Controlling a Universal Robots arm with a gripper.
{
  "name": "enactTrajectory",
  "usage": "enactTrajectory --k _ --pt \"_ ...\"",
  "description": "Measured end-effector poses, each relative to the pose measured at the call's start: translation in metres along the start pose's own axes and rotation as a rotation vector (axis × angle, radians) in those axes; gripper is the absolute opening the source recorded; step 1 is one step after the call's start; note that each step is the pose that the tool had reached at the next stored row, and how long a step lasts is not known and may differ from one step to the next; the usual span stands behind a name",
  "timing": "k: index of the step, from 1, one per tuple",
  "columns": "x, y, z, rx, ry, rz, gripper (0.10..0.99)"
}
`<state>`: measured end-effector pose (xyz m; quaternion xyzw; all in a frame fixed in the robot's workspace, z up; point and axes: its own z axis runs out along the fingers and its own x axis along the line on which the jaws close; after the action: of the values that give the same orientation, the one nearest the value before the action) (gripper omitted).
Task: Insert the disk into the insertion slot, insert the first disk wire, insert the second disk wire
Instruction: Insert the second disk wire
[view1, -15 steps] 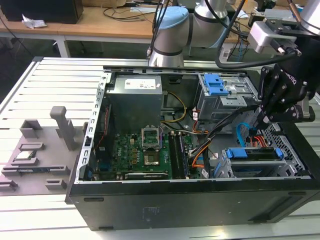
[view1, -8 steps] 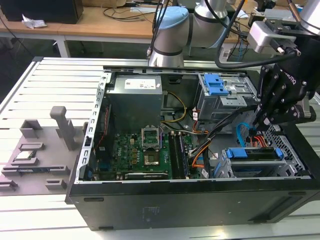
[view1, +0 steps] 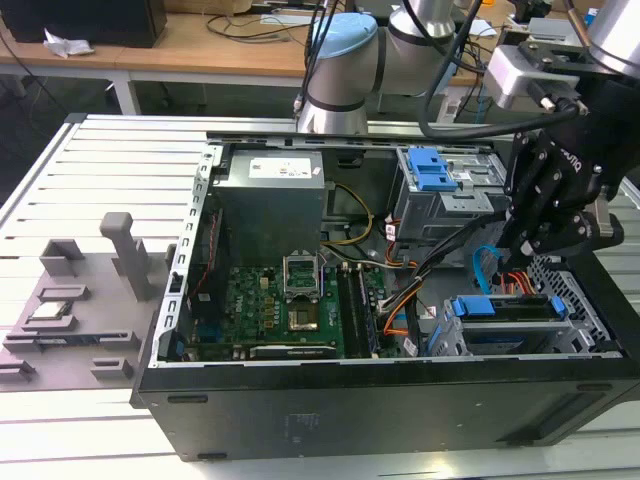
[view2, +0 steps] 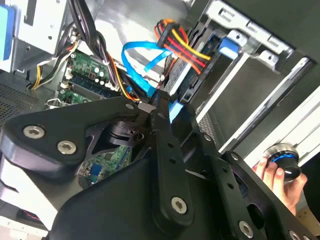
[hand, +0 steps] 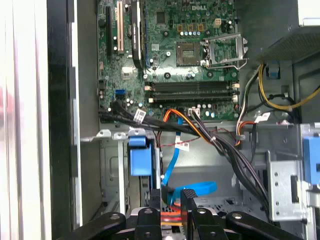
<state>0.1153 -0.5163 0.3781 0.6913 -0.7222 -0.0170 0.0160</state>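
The computer case lies open on a slatted metal table, with the green motherboard visible inside. The disk, in its bright blue carrier, already sits inside the insertion slot, the silver perforated cage at the exterior view's right end of the case, near the front edge. In the first wrist view the blue end of the carrier shows in the cage. The taller grey bay with the blue latch stands behind the cage, apart from it. The black gripper hangs over the case just above the cage, its tip low among the loose cables. In both wrist views this tip is right at a flat blue cable and beside a bundle of red, orange and yellow wires. These wires run to the end of the disk, but whether they are plugged in is not visible. A small dark plug at the end of the blue cable lies at the gripper tip. I cannot tell whether the jaws are open or closed, or whether they press on this plug. In the second wrist view a person's hand rests on a round device with a blue ring, outside the case.
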Motion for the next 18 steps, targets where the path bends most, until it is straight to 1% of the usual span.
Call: enactTrajectory --k 5,13,15,16,17,18 --pt "0.0 0.0008 0.006 0.0 0.0005 0.0 0.302" --pt "0.0 0.0008 0.0065 0.0 0.0006 0.0 0.29" --pt "0.0 0.0008 0.0065 0.0 0.0006 0.0 0.161" --pt "0.0 0.0008 0.0065 0.0 0.0006 0.0 0.161" --pt "0.0 0.0008 0.0065 0.0 0.0006 0.0 0.11" --pt "0.0 0.0008 0.0065 0.0 0.0007 0.0 0.102"
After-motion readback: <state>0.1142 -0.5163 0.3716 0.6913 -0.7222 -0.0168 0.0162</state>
